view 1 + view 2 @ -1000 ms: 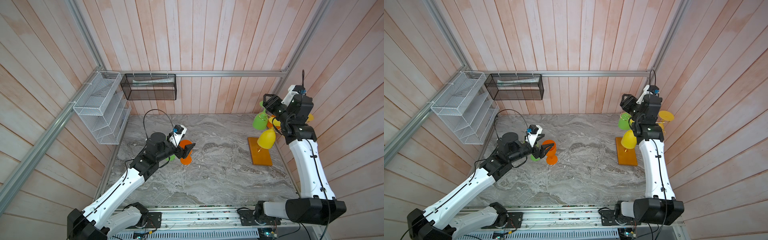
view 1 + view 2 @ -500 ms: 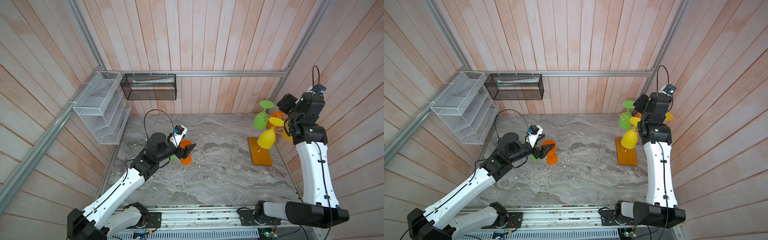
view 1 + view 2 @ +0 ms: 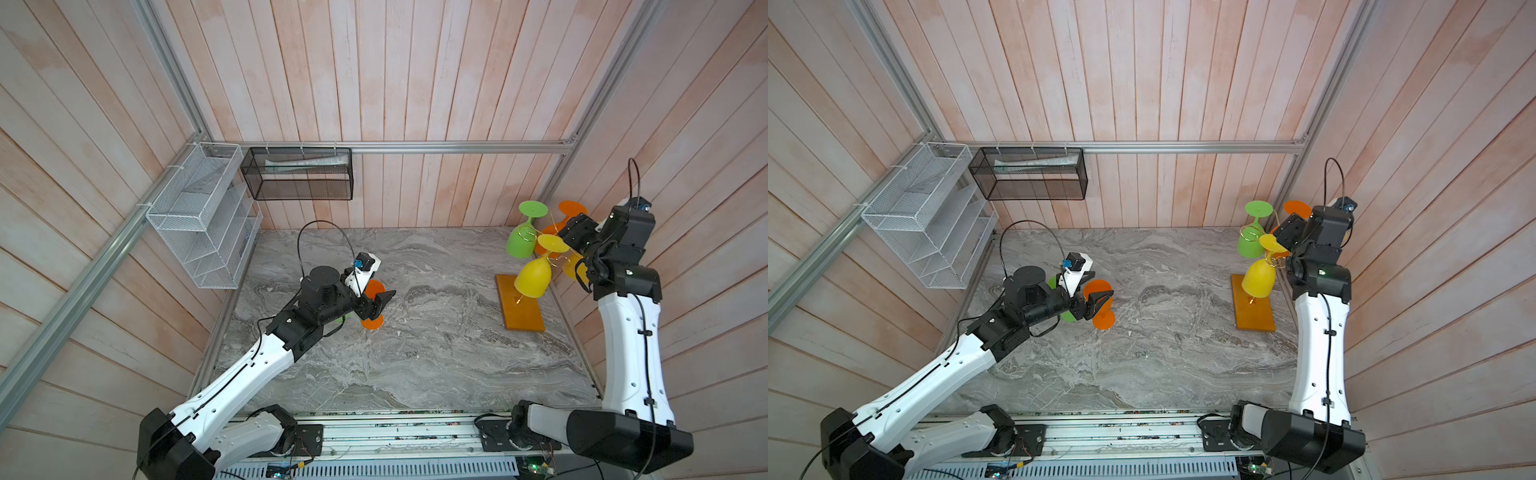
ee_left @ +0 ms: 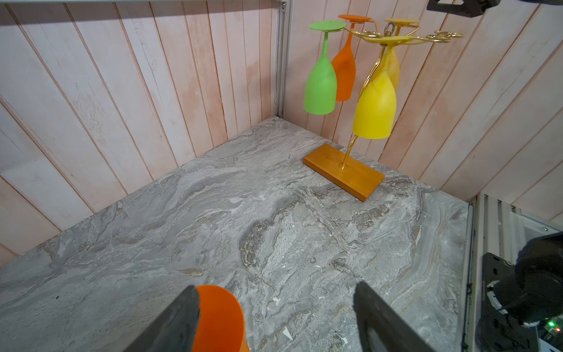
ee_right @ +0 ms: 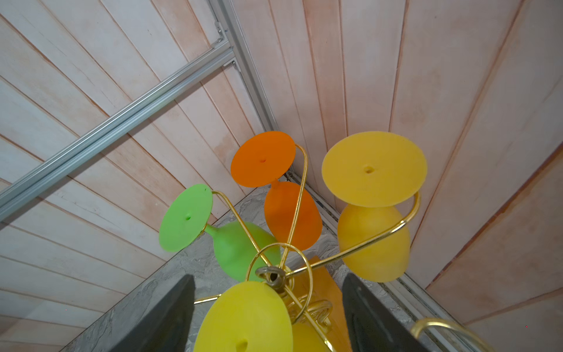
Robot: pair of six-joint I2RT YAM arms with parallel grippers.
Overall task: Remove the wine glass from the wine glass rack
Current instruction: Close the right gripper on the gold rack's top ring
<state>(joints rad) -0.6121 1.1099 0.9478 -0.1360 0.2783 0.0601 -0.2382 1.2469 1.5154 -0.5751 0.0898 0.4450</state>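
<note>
The wine glass rack (image 3: 519,303) (image 3: 1252,305) (image 4: 344,172), gold wire on an orange-brown base, stands at the right wall. Hanging upside down on it are a green wine glass (image 3: 520,243) (image 4: 320,90) (image 5: 234,247), an orange one (image 4: 344,73) (image 5: 289,213) and two yellow ones (image 3: 533,279) (image 5: 373,240). My right gripper (image 3: 563,237) (image 3: 1285,232) (image 5: 266,277) hovers open just above the rack's top ring, holding nothing. My left gripper (image 3: 376,301) (image 3: 1096,305) (image 4: 275,288) is open high over the table, with another orange glass (image 3: 372,322) (image 4: 219,317) below one finger.
A green glass (image 3: 1069,318) sits on the table under the left wrist. A white mesh basket (image 3: 199,216) hangs on the left wall and a black mesh basket (image 3: 299,174) on the back wall. The rack stands close to the right wall and back corner.
My right gripper has drawn back to the right, from over the rack's left side toward the wall. The left arm has not moved.
</note>
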